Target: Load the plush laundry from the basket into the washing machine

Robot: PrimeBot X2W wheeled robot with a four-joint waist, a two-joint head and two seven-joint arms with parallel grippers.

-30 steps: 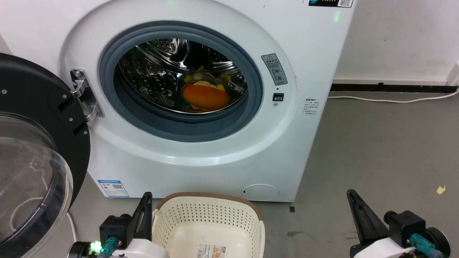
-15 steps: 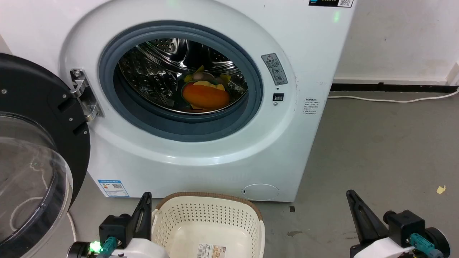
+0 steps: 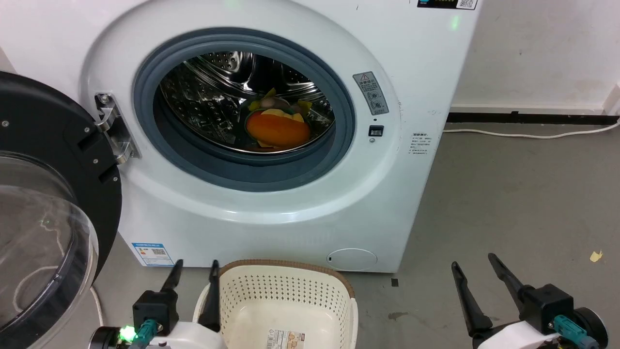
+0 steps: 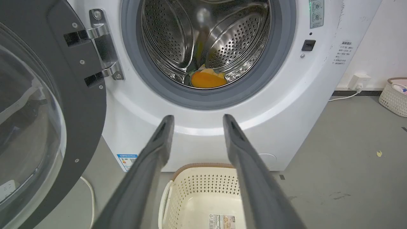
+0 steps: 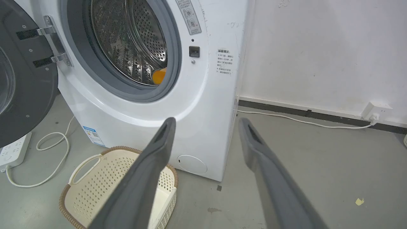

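Note:
The plush laundry [image 3: 277,128] lies inside the steel drum of the washing machine [image 3: 411,87], orange burger body facing out; it also shows in the drum as plush laundry [image 4: 207,79] and as an orange sliver of plush laundry [image 5: 158,75]. The cream basket [image 3: 286,295] stands on the floor before the machine, holding just its bottom sticker. My left gripper [image 3: 193,265] is open beside the basket's left rim, nothing between its fingers. My right gripper [image 3: 473,265] is open over the floor to the right, also holding nothing.
The black-framed bubble door [image 3: 43,194] stands swung open at the left. A white cable [image 3: 528,134] runs along the wall base to a socket [image 5: 375,109]. A power strip [image 5: 12,152] and looped cord lie left of the machine. Another basket [image 4: 394,95] sits far right.
Both grippers went from shut to open, fingers now spread apart. The plush, basket and door have stayed where they were.

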